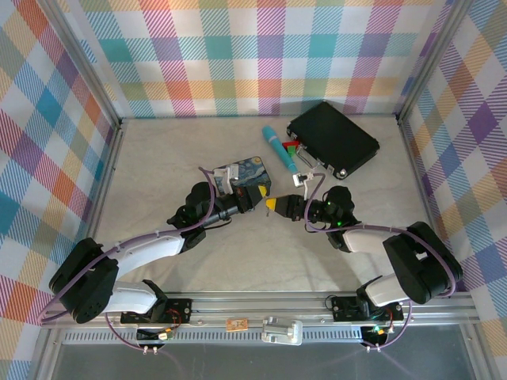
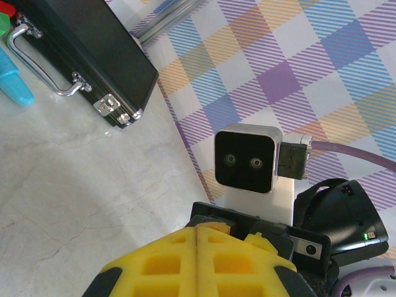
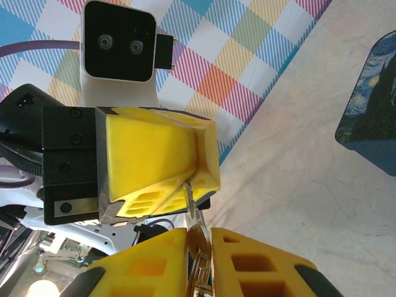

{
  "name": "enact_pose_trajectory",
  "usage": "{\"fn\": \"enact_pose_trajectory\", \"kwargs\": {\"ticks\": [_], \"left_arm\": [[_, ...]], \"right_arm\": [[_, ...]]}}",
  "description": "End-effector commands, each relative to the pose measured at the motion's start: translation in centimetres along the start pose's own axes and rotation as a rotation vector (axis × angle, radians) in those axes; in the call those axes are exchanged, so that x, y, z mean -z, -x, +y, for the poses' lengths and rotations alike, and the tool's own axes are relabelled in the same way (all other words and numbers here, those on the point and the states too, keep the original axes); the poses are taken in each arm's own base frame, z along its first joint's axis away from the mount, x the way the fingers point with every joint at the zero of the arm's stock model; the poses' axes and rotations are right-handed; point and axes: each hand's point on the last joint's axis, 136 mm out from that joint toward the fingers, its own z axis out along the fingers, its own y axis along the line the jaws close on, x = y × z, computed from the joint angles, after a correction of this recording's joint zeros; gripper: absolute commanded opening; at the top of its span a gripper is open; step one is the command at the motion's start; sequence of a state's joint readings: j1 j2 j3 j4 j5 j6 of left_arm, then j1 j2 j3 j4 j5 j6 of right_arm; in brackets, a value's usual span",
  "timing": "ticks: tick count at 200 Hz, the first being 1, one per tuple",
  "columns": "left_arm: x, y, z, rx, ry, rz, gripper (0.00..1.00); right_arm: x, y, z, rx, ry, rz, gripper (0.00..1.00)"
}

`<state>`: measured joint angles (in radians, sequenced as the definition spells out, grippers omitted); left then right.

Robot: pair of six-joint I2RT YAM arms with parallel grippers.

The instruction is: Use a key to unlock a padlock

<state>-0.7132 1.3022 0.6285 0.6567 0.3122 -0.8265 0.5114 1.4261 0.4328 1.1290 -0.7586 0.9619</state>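
Observation:
My right gripper [image 3: 199, 234] is closing on the key [image 3: 197, 244], a thin silvery piece with a ring. The key's blade points up and its tip is held in the seam between the yellow fingers [image 3: 158, 158] of my left gripper [image 3: 201, 182]. The left gripper [image 2: 198, 229] is shut, its pads pinching the key's tip. In the top view the left gripper [image 1: 264, 199] and right gripper [image 1: 276, 206] meet tip to tip at mid-table. The padlock is hidden from view.
A blue-and-yellow painted tin [image 1: 245, 172] lies just behind the left gripper. A teal pen-like stick [image 1: 281, 150] and a big black case [image 1: 333, 138] with a metal handle [image 2: 43, 68] lie at the back right. Plaid walls close in the table [image 1: 198, 261].

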Motion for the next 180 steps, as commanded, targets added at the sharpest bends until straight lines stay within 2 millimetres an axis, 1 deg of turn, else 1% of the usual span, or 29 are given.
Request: {"fn": "enact_pose_trajectory", "kwargs": {"ticks": [1, 14, 41, 64, 72, 79, 83, 85, 91, 98, 107, 114, 126, 131, 142, 147, 153, 168, 180], "left_arm": [[0.4, 0.4, -1.3, -0.009, -0.045, -0.022, 0.00], [0.3, 0.3, -1.2, -0.003, -0.045, -0.021, 0.00], [0.4, 0.2, -1.1, 0.004, -0.042, -0.022, 0.00], [0.5, 0.2, -1.0, 0.004, -0.036, -0.025, 0.00], [0.6, 0.3, -0.8, 0.000, -0.026, -0.028, 0.07], [0.8, 0.3, -0.7, -0.004, -0.013, -0.031, 0.17], [0.9, 0.4, -0.5, -0.008, -0.002, -0.033, 0.26], [0.9, 0.4, -0.5, -0.011, 0.003, -0.036, 0.33], [1.2, 0.5, -0.1, -0.014, 0.029, -0.040, 0.48], [1.6, 0.7, 0.4, -0.019, 0.062, -0.052, 0.62], [2.2, 0.9, 1.3, -0.026, 0.119, -0.071, 0.70], [2.8, 1.0, 2.3, -0.026, 0.176, -0.078, 0.74], [4.1, 1.2, 4.4, -0.029, 0.289, -0.105, 0.76], [4.7, 1.2, 5.3, -0.030, 0.339, -0.114, 0.76], [6.0, 0.7, 7.4, -0.039, 0.442, -0.117, 0.76], [6.5, 0.5, 8.1, -0.040, 0.479, -0.118, 0.76], [7.0, 0.2, 9.0, -0.040, 0.516, -0.114, 0.76], [7.7, -0.9, 10.6, -0.038, 0.583, -0.080, 0.75], [7.7, -1.9, 11.7, -0.032, 0.629, -0.042, 0.75]], "right_arm": [[-0.2, 0.4, 0.5, 0.022, 0.018, -0.015, 0.17], [-0.3, 0.5, 0.6, 0.028, 0.022, -0.015, 0.15], [-0.4, 0.6, 0.7, 0.031, 0.029, -0.011, 0.00], [-0.4, 0.4, 0.2, 0.023, 0.014, -0.009, 0.00], [-0.3, 0.4, 0.0, 0.023, 0.005, -0.009, 0.00], [-0.3, 0.3, -0.2, 0.020, -0.005, -0.005, 0.00], [-0.3, 0.2, -0.3, 0.020, -0.010, -0.004, 0.00], [-0.2, 0.2, -0.3, 0.020, -0.014, -0.004, 0.00], [-0.2, 0.2, -0.5, 0.017, -0.027, -0.003, 0.00], [-0.1, 0.1, -0.8, 0.013, -0.047, 0.001, 0.00], [0.1, 0.0, -1.4, 0.011, -0.078, 0.006, 0.00], [0.3, 0.0, -1.7, 0.010, -0.102, 0.008, 0.00], [0.8, -0.1, -2.5, 0.004, -0.155, 0.011, 0.00], [1.0, -0.3, -3.2, -0.011, -0.190, 0.018, 0.00], [1.6, -0.5, -4.4, -0.034, -0.259, 0.025, 0.00], [1.8, -0.5, -4.6, -0.029, -0.277, 0.023, 0.00], [2.3, -1.0, -5.2, -0.052, -0.310, 0.035, 0.00], [3.0, -1.3, -6.2, -0.061, -0.372, 0.044, 0.00], [3.7, -1.7, -7.4, -0.062, -0.457, 0.065, 0.00]]}}
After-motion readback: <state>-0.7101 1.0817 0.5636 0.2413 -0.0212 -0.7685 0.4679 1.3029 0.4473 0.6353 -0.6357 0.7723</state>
